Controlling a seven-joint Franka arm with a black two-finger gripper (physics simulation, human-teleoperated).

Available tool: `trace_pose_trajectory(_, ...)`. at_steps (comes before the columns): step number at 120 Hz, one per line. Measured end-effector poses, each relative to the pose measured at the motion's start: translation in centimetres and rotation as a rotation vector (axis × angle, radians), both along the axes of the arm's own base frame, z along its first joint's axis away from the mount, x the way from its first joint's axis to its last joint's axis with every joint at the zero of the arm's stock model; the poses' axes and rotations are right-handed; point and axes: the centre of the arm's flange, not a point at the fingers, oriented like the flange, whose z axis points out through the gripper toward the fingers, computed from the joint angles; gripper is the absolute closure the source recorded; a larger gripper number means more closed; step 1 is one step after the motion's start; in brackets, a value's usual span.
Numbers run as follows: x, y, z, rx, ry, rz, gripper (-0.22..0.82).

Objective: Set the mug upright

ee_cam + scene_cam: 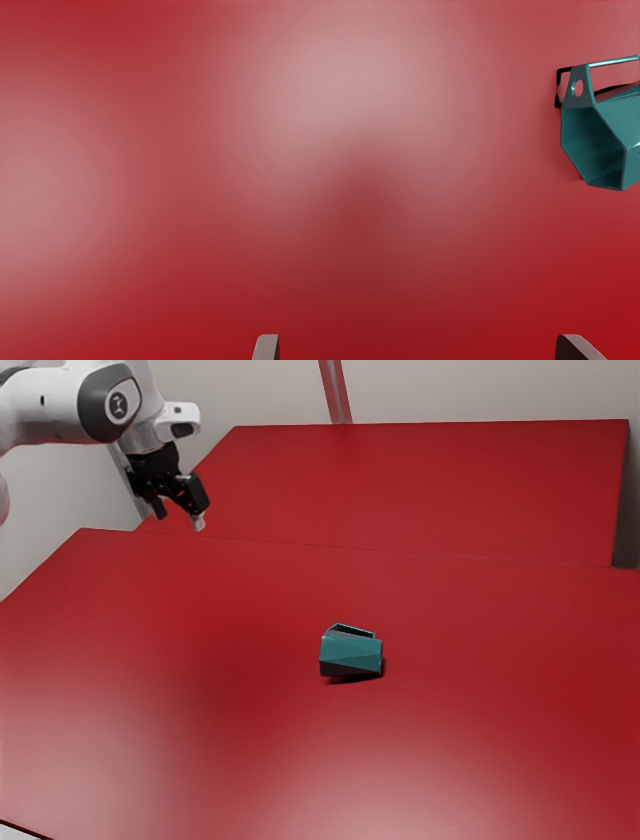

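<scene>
Above a red table (150,710) hangs a black gripper (180,518), wide open and empty, well apart from a faceted teal mug (350,652) lying sideways.

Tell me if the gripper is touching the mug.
Apart. The exterior view shows the gripper up in the air, with a broad stretch of red tabletop visible between it and the tipped mug.

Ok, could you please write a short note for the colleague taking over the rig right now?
End effector: open and empty, raised above the table, toward the exterior view's left from the mug.
Mug: teal, lying on its side on the red table, its open mouth visible in the wrist view.
Done: the mug is not yet upright.
Left: probably approach, grip, turn it upright, set it down and let go.
</scene>
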Motion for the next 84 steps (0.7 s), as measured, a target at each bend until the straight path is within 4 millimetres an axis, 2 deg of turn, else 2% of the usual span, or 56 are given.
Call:
trace_pose_trajectory(17,0.2,0.1,-0.3,-0.025,-0.036,-0.004,0.00)
trace_pose_trajectory(26,0.2,1.3,-0.7,-0.048,-0.047,0.021,0.00)
trace_pose_trajectory(40,-1.0,4.9,-4.6,-0.080,-0.052,0.088,0.00)
trace_pose_trajectory(52,-0.7,6.8,-7.4,-0.129,-0.109,0.131,0.00)
trace_pose_trajectory(60,-0.4,6.5,-8.9,-0.205,-0.162,0.135,0.00)
trace_pose_trajectory(73,-0.2,4.4,-11.1,-0.349,-0.249,0.112,0.00)
trace_pose_trajectory(84,-1.4,2.8,-13.4,-0.411,-0.283,0.067,0.00)
